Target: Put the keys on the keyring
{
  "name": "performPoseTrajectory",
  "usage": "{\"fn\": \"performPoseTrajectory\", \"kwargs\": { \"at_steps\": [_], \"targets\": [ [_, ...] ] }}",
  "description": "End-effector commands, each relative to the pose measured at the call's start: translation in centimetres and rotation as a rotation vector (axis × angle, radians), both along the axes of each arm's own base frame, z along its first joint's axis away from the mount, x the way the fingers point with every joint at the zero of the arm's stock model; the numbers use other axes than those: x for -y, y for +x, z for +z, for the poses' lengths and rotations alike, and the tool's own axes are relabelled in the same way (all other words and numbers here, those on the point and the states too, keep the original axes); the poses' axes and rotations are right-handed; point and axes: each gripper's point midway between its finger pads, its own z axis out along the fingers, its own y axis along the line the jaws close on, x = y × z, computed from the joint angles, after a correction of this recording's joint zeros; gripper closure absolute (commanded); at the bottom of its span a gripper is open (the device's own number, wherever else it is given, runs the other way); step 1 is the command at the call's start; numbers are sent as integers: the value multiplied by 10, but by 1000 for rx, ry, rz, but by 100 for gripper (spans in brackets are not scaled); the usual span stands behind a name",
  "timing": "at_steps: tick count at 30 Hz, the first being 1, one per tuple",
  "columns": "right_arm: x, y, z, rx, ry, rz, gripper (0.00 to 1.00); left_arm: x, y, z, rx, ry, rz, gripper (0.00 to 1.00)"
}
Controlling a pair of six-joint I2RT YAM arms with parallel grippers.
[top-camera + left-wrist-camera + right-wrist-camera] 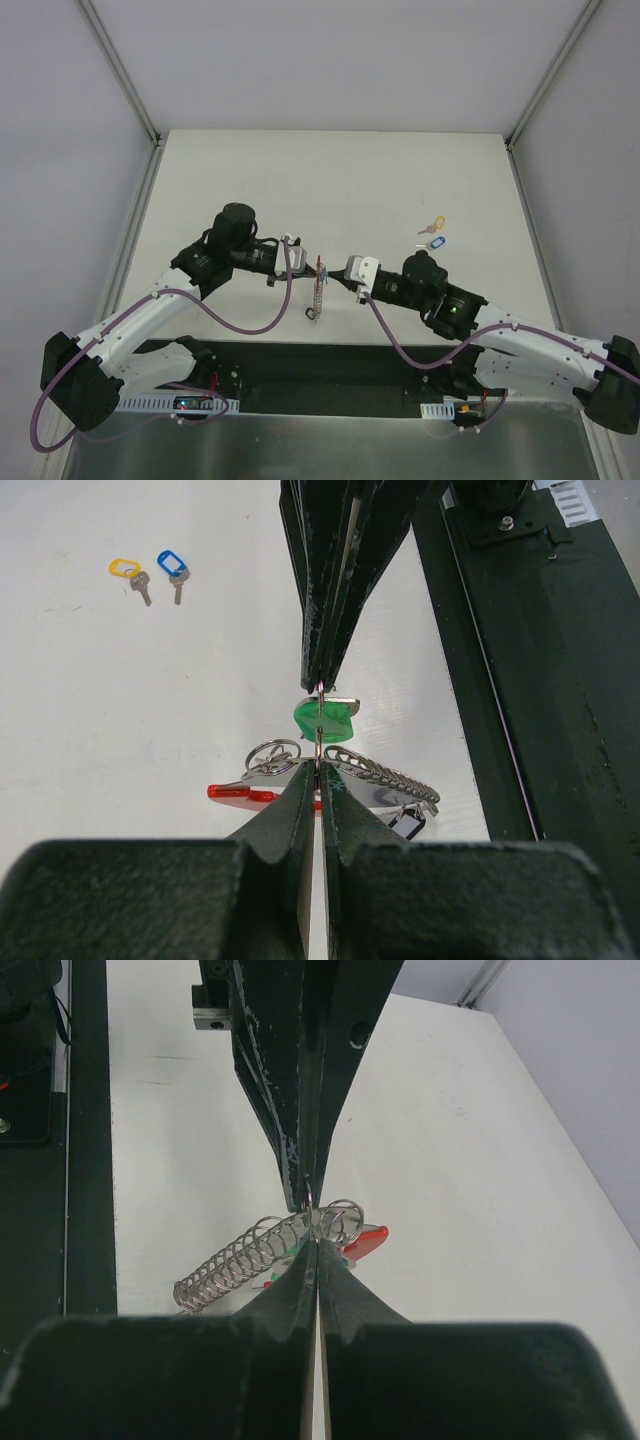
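Keyring (317, 292) hangs in the air between the two arms, over the front part of the worktop (300, 180), with its black loop (240, 792) dangling below. Left jaws are pinched tight on its wire ring end. Right jaws meet them almost tip to tip and are closed on the thin ring wire at the green key (323, 720), whose head sits between the two sets of tips. The step in hand looks like threading the green key onto the ring; whether the wire has passed the split I cannot tell. Yellow key (128, 572) and blue key (172, 565) lie side by side on the worktop, close beside the right arm, not yet threaded. The next move calls for a small, steady turn of the key along the wire without either grip slipping, then a reach for a loose key.
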Motion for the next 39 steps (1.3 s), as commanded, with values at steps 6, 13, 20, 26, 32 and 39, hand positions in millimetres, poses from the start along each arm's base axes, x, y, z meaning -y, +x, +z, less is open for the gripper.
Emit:
{"fn": "performPoseTrajectory", "kwargs": {
  "at_steps": [6, 13, 20, 26, 32, 39],
  "targets": [
    [-8, 0, 20, 3, 59, 20, 99, 5, -6, 17, 69, -55, -49, 100],
    [-7, 1, 21, 6, 70, 9, 99, 5, -6, 19, 68, -60, -53, 100],
    [-6, 3, 24, 9, 91, -5, 99, 5, -7, 19, 64, -60, -56, 100],
    [-9, 2, 23, 3, 91, 7, 99, 5, -7, 19, 66, -60, -55, 100],
    [-8, 5, 24, 3, 95, -12, 99, 5, -7, 20, 68, -63, -56, 100],
    [-9, 7, 23, -4, 94, -21, 99, 5, -8, 20, 68, -63, -57, 100]
  ]
}}
